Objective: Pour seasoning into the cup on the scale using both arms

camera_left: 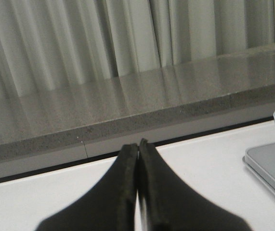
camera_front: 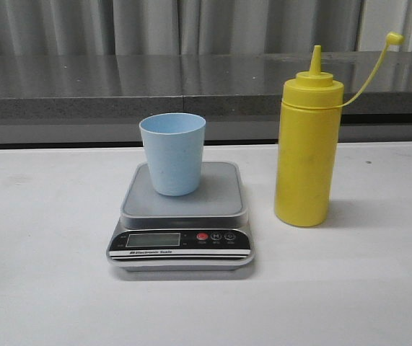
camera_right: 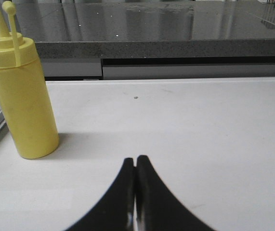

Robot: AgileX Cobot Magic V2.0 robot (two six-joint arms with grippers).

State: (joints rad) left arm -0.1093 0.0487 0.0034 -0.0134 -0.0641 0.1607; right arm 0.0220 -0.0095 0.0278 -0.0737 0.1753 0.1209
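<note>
So the scale (camera_front: 181, 220) sits around the middle of the white table (camera_front: 40, 288), display and red button (camera_front: 203, 236) facing the near edge. The pale blue cup (camera_front: 173, 153) is standing upright on the grey platform, a bit toward its left side and toward the back. The yellow seasoning bottle (camera_front: 306, 151) is upright on the table just to the right of the scale, not touching it, nozzle uncapped with the little cap (camera_front: 395, 38) dangling out on its tether up and to the right. Neither arm shows in the front view at all. From the left wrist view, the left hand (camera_left: 138, 144) has its fingers pressed together with nothing between them, hovering over bare table with the cup and a corner of the scale off to the side. Right hand (camera_right: 135, 159) is the same deal, fingers closed up tight on nothing, with the bottle standing well apart from it.
</note>
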